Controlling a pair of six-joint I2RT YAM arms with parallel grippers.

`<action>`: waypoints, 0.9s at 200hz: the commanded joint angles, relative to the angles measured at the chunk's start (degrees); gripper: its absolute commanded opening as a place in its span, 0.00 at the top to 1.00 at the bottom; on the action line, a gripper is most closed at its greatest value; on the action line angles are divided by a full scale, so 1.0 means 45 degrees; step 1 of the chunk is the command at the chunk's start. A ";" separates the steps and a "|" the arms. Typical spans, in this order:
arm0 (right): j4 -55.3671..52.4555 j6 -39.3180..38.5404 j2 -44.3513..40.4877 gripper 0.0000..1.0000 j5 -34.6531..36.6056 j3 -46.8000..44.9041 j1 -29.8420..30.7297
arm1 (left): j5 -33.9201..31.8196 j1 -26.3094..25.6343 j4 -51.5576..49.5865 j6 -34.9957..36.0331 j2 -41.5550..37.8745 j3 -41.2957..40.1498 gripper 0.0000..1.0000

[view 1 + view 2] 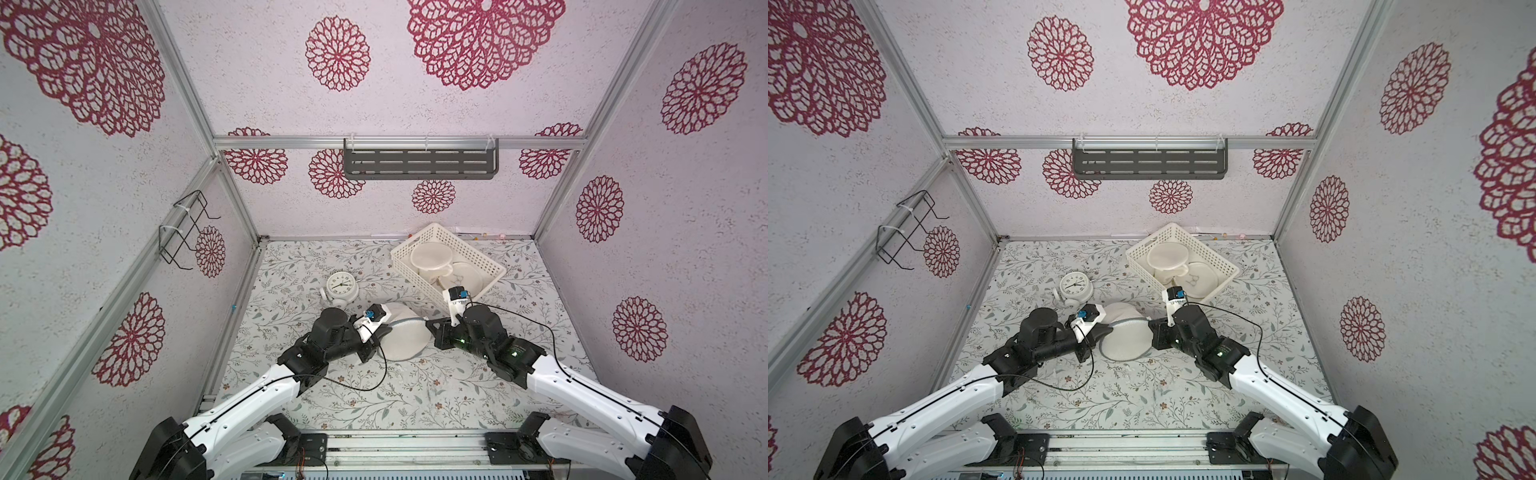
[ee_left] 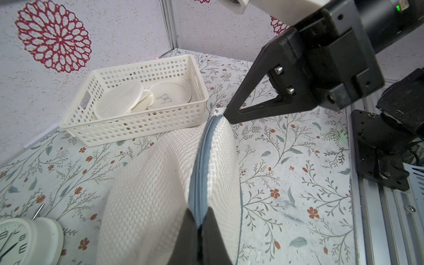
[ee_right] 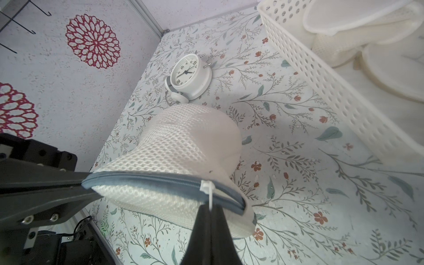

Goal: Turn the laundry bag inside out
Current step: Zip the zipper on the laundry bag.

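The laundry bag (image 1: 402, 338) (image 1: 1125, 338) is a round white mesh pouch with a grey-blue zip. It hangs stretched between both grippers just above the floral table. My left gripper (image 2: 202, 223) (image 1: 384, 330) is shut on the zip edge at one end of the bag (image 2: 160, 183). My right gripper (image 3: 210, 210) (image 1: 428, 322) is shut on the white zip pull tie (image 3: 207, 189) at the opposite end. The zip (image 3: 146, 180) looks closed except for a short gap just beyond the pull. In the right wrist view the bag (image 3: 183, 142) bulges away toward the clock.
A white perforated basket (image 1: 470, 247) with other mesh bags stands at the back right, close behind the right gripper. A white alarm clock (image 1: 341, 286) lies behind the left gripper. A grey shelf (image 1: 419, 160) hangs on the back wall and a wire rack (image 1: 187, 228) on the left wall.
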 commanded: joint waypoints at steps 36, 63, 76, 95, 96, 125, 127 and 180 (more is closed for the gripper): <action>-0.0154 -0.1972 0.0500 1.00 -0.0848 0.1369 0.0304 | -0.0036 -0.0007 -0.1034 0.0359 0.0451 0.0815 0.35; 0.0065 -0.2544 0.0843 1.00 -0.1265 0.1647 0.0735 | 0.0435 -0.0037 -0.1263 0.0644 0.0543 0.1074 0.32; 0.0331 -0.2776 0.1002 1.00 -0.1530 0.1745 0.0987 | 0.0687 -0.0032 -0.1269 0.0665 0.0685 0.1135 0.33; 0.0488 -0.3176 0.1233 1.00 -0.1726 0.1898 0.1342 | 0.0685 -0.0035 -0.1269 0.0717 0.0929 0.1248 0.35; 0.0491 -0.3201 0.1247 1.00 -0.1743 0.1904 0.1360 | 0.0689 -0.0036 -0.1269 0.0720 0.0952 0.1251 0.35; 0.0506 -0.3490 0.1456 1.00 -0.1913 0.2106 0.1535 | 0.0545 -0.0037 -0.1346 0.0927 0.1134 0.1361 0.52; 0.0526 -0.3478 0.1456 1.00 -0.1915 0.2106 0.1535 | 0.0538 -0.0027 -0.1356 0.0936 0.1152 0.1368 0.53; 0.0460 -0.3159 0.1250 1.00 -0.1331 0.2085 0.1525 | 0.0659 -0.0042 -0.1523 0.1106 0.1183 0.1346 0.87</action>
